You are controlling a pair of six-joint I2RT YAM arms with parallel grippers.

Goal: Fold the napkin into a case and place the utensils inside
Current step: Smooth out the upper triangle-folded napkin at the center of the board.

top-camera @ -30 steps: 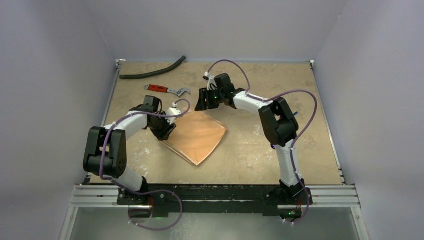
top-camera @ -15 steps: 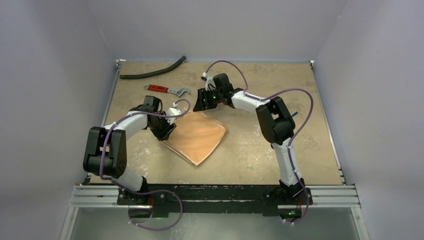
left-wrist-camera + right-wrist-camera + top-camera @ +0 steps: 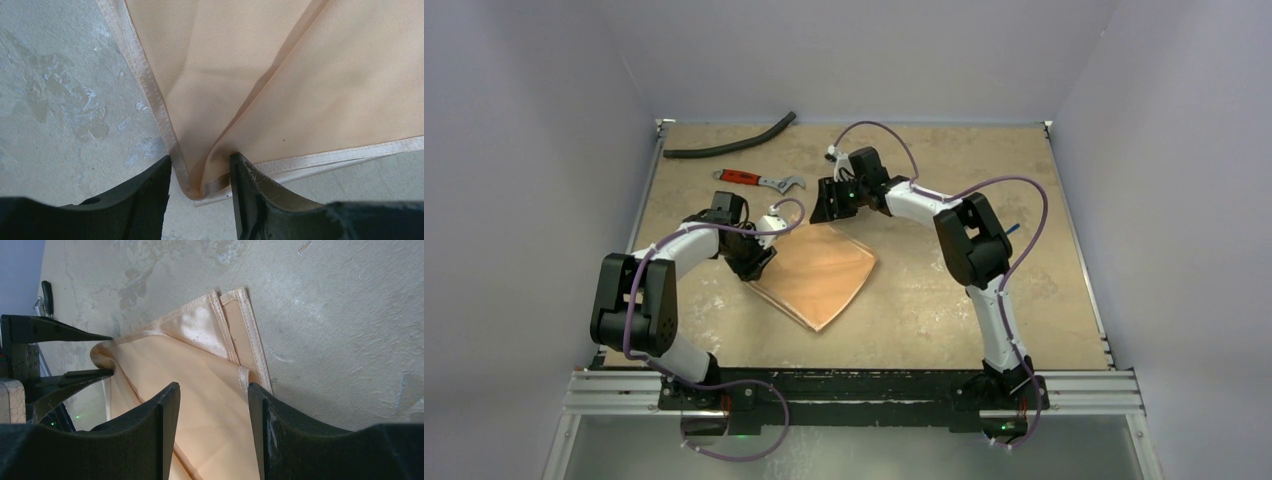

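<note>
**Leftward creep: right gripper [image 3: 210, 402] nears napkin [image 3: 819, 275]**

Left gripper [image 3: 200, 175] has stayed put, jaws spread astride the folded napkin's hemmed left corner, mid-table [image 3: 924, 315]. Right jaws, also spread, hover over the far corner. Wrench [image 3: 759, 180] and hose [image 3: 729, 145] lie well beyond that edge, bare table between.

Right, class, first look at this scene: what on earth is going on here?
Two robot arms are working on a peach napkin that lies folded on the table. The left pincer straddles the napkin's left corner, jaws apart. The right pincer hangs open over the far corner.
</note>
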